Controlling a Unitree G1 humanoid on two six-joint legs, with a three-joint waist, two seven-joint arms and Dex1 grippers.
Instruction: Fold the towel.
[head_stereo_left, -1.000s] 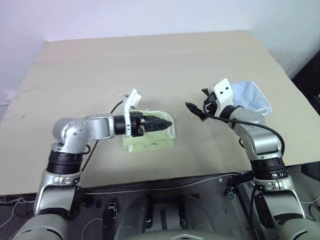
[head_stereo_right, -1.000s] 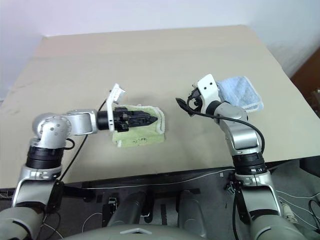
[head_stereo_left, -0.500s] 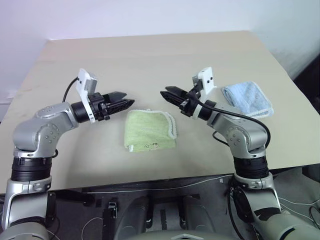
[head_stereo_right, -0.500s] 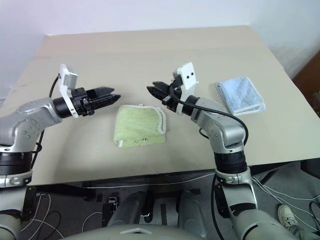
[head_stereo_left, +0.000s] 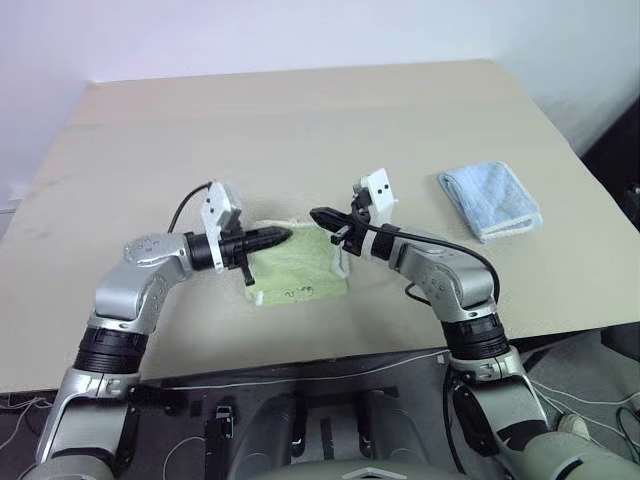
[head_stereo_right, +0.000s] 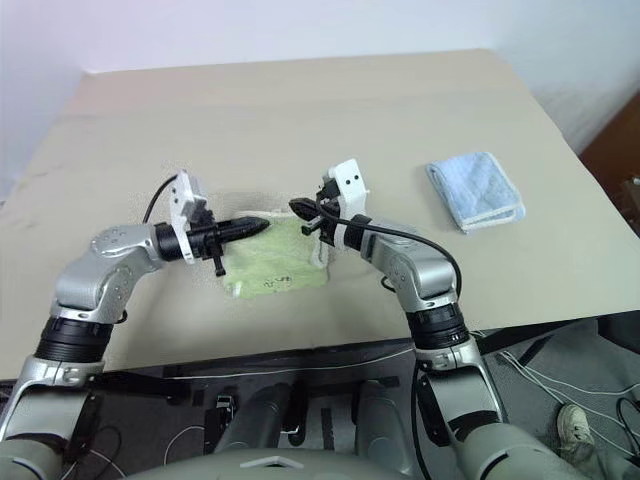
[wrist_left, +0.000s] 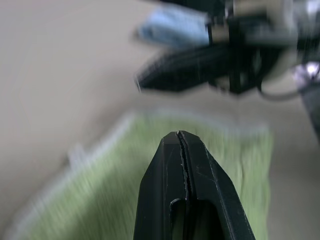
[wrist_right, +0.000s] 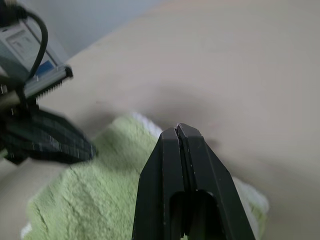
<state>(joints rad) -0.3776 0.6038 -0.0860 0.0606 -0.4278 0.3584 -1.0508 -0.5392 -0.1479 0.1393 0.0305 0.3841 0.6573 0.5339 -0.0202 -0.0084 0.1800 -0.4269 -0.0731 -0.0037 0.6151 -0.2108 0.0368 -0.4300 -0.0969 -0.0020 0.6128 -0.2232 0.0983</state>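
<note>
The light-green towel (head_stereo_left: 298, 268) lies folded into a small block at the near middle of the beige table (head_stereo_left: 300, 130), its white edging on the right side. Both claws hover over its far edge with tips facing each other, close but apart: the left gripper (head_stereo_left: 283, 235) pinched closed on nothing, the right gripper (head_stereo_left: 318, 215) likewise closed and empty. A folded light-blue cloth (head_stereo_left: 490, 200) sits well off to the right.

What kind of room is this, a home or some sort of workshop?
Probably a lab or test room, not a home: a plain tan table against bare white walls, loose cables under its near edge, and just a towel and a blue cloth laid out.
</note>
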